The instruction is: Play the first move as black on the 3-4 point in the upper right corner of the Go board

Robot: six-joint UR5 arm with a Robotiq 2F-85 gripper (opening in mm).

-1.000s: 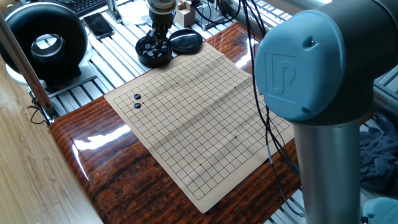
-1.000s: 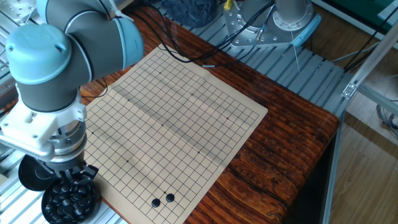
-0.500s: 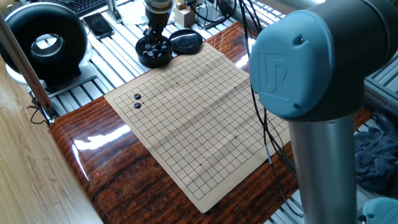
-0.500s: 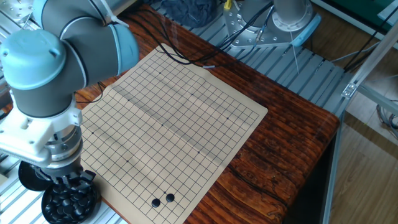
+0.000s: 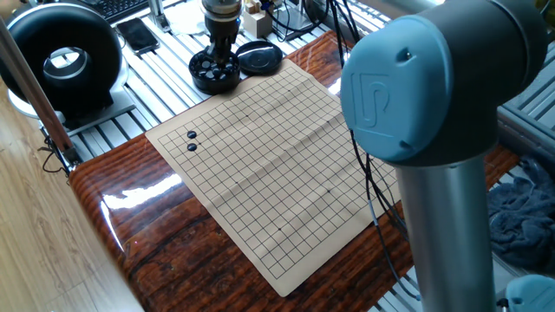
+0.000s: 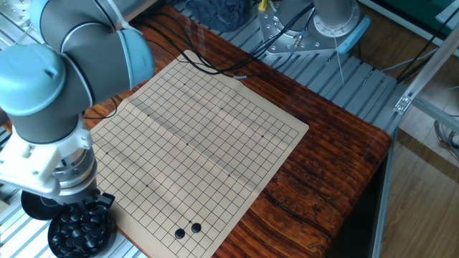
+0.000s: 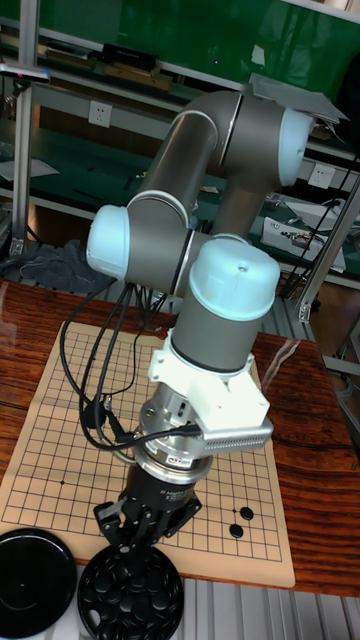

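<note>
The Go board [image 5: 277, 165] [image 6: 197, 136] [image 7: 60, 440] lies on the wooden table. Two small black stones [image 5: 192, 141] [image 6: 187, 231] [image 7: 240, 522] sit side by side near one of its edges, and every other crossing in view is bare. A round black bowl [image 5: 201, 82] [image 6: 61, 240] [image 7: 95, 605] full of black stones stands just off the middle of one of the board's edges. My gripper [image 5: 218, 54] [image 6: 80, 211] [image 7: 137, 545] points straight down into the bowl, fingertips among or just above the stones. The fingertips are too dark against the stones to judge their gap or any stone between them.
The bowl's flat black lid [image 5: 259, 57] [image 7: 35, 575] lies next to the bowl. Black cables [image 5: 373, 173] [image 7: 95, 400] trail over the board's far part. A large black ring-shaped device [image 5: 62, 61] stands beyond the table, and a cloth [image 5: 520, 217] lies off the side.
The arm's joints have shifted slightly sideways while the gripper stayed over the bowl. The two stones on the board have not moved.
</note>
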